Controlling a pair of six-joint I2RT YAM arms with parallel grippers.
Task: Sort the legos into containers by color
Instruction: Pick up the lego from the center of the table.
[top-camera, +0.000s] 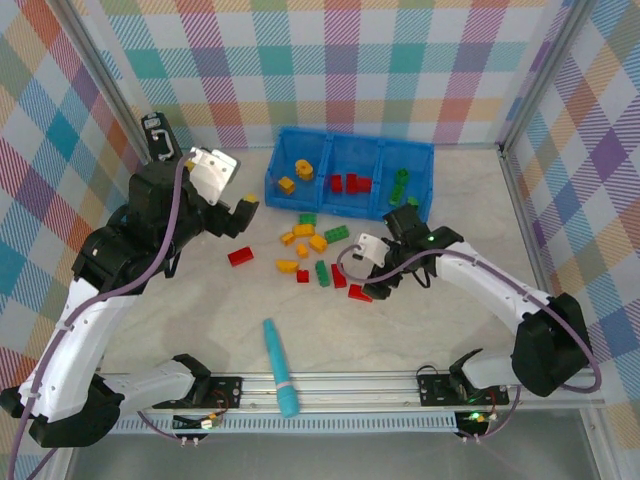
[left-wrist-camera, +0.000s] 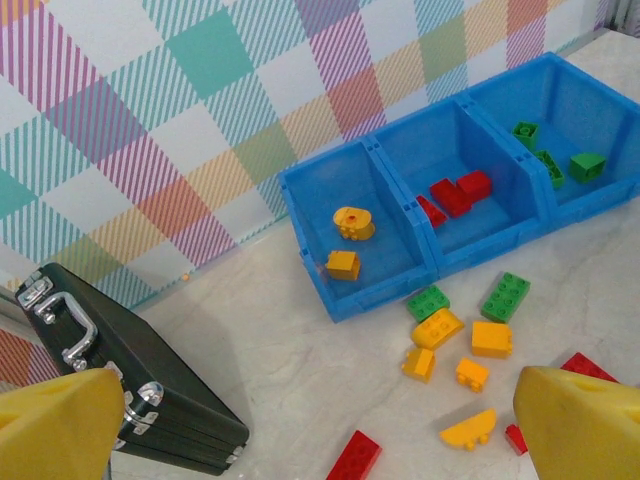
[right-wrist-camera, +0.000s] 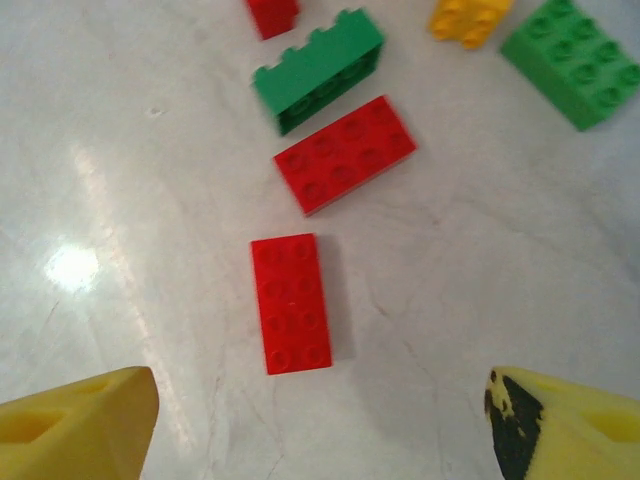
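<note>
Right hand (right-wrist-camera: 320, 405) spread empty above a red brick (right-wrist-camera: 291, 302) (left hand (left-wrist-camera: 320, 405) spread too).

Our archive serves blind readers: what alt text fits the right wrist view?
The right gripper is open and empty, a red lego lying flat on the pale table just ahead of it. Farther on lie a second red brick, a green brick beside it, another green brick and an orange brick.

**Lighting and sharpness**

Bright, even, from above. Glare patch on table (right-wrist-camera: 72, 268) in right wrist view; short soft shadow right of red brick (right-wrist-camera: 292, 303). Sharp at bricks, blurred at near fingertips (right-wrist-camera: 80, 425). Top view evenly lit, sharp throughout.
</note>
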